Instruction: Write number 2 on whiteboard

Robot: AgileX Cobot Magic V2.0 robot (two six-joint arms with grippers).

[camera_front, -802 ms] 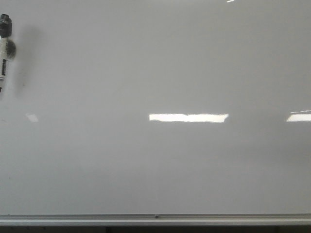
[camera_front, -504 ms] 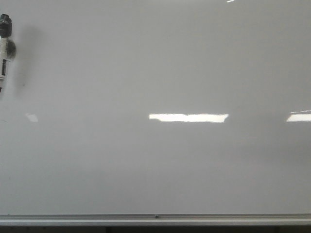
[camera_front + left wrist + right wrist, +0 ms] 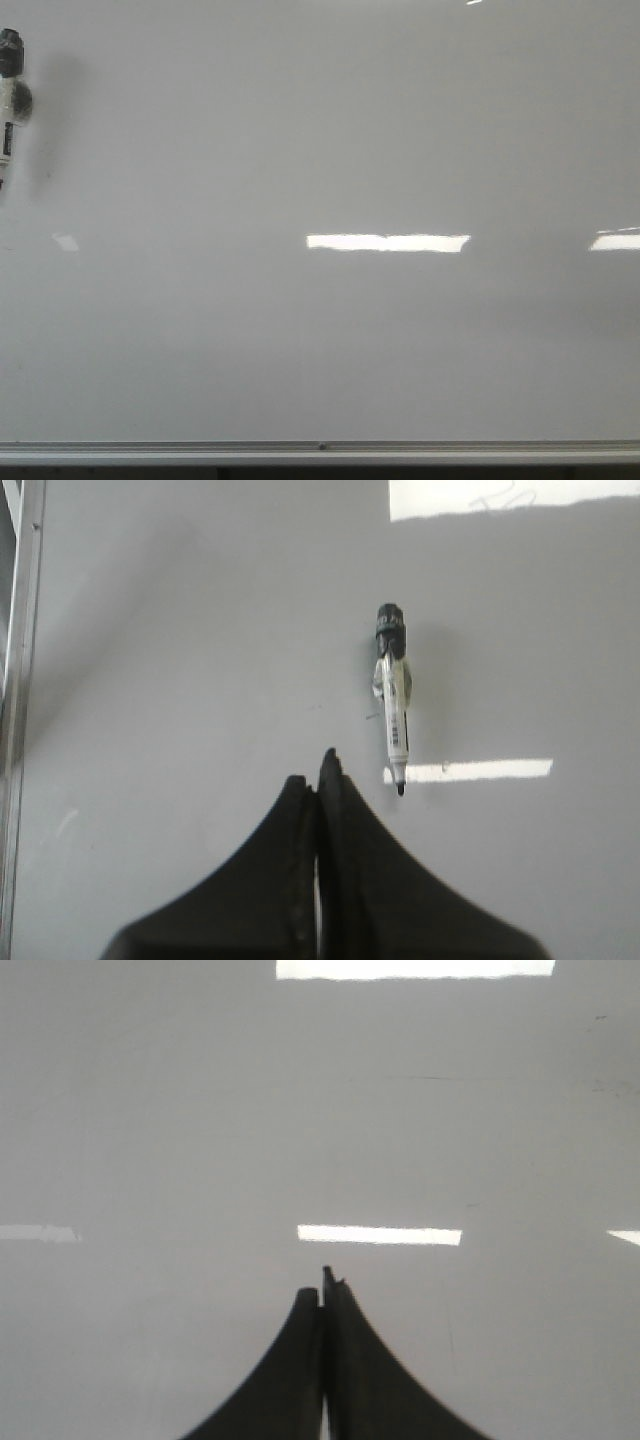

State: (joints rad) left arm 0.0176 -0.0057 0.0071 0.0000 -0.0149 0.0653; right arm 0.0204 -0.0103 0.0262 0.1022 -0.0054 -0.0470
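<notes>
Both grippers are pressed fully closed and hold nothing: the left gripper [image 3: 320, 770] and the right gripper [image 3: 325, 1285] hang over the whiteboard [image 3: 320, 150]. One uncapped marker [image 3: 393, 700] lies on the board near its left edge, just beside the left gripper's tips, not touching. Faint strokes [image 3: 505, 495] in a bright reflection may be the number 2.

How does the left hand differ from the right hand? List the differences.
The left hand has a marker on the whiteboard just beyond its fingertips. The right hand has no marker in its view. The metal rail shows in the left hand's view but not in the right hand's. Both are black, shut and hold nothing.
</notes>
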